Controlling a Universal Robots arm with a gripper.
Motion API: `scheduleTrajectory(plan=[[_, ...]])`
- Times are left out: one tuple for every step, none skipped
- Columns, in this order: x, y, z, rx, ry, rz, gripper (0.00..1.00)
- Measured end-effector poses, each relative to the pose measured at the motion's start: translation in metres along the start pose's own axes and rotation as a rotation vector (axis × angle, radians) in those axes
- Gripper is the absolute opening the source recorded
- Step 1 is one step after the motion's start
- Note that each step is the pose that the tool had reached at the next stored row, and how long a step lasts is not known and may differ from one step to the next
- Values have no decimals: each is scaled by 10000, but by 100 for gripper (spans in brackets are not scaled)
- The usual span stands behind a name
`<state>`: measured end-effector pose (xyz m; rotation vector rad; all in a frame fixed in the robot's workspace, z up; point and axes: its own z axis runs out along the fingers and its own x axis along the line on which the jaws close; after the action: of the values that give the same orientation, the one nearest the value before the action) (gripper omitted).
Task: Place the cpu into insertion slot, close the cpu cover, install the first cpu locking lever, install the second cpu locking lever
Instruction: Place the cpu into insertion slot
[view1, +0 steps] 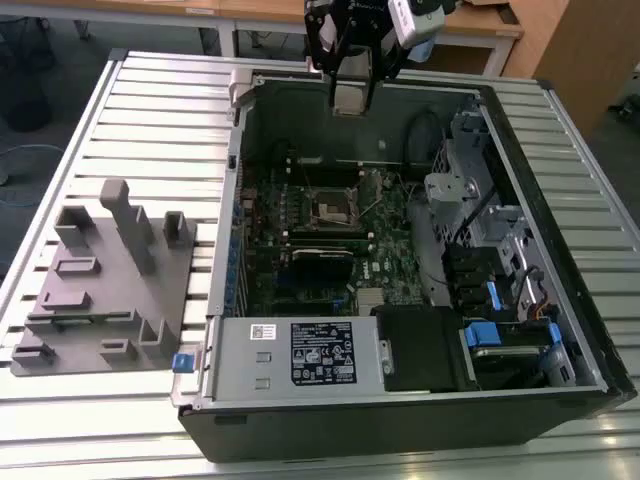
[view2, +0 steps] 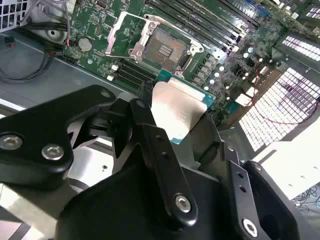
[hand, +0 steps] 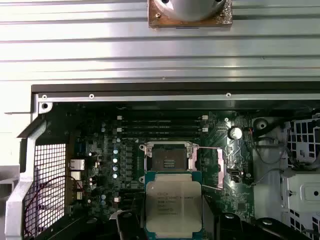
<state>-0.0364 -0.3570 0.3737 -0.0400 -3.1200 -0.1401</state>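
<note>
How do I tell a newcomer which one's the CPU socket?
In the open computer case, look at the green motherboard lying in it. The insertion slot is the square black socket with a silver rim, empty, its cpu cover swung open. Its neighbours, the memory slots, are long and narrow.

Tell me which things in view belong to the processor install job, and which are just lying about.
Job in hand:
- the cpu, held in the tool
- the insertion slot, empty
- the cpu cover, swung open beside the slot

Lying about:
- the grey fixture block on the table
- the power supply
- the memory slots
</note>
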Motion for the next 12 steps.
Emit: scheduleTrajectory(plan=[[0, 0, 0, 0, 0, 0, 54], [0, 0, 0, 0, 0, 0, 54], [0, 0, 0, 0, 0, 0, 54], [0, 0, 0, 0, 0, 0, 54], [0, 0, 0, 0, 1, 0, 54], [0, 0, 0, 0, 0, 0, 54], [0, 0, 0, 0, 0, 0, 54], [0, 0, 0, 0, 0, 0, 54], [0, 0, 0, 0, 0, 0, 54], [0, 0, 0, 0, 0, 0, 54], [0, 0, 0, 0, 0, 0, 54], [0, 0, 3, -1, 0, 0, 54]])
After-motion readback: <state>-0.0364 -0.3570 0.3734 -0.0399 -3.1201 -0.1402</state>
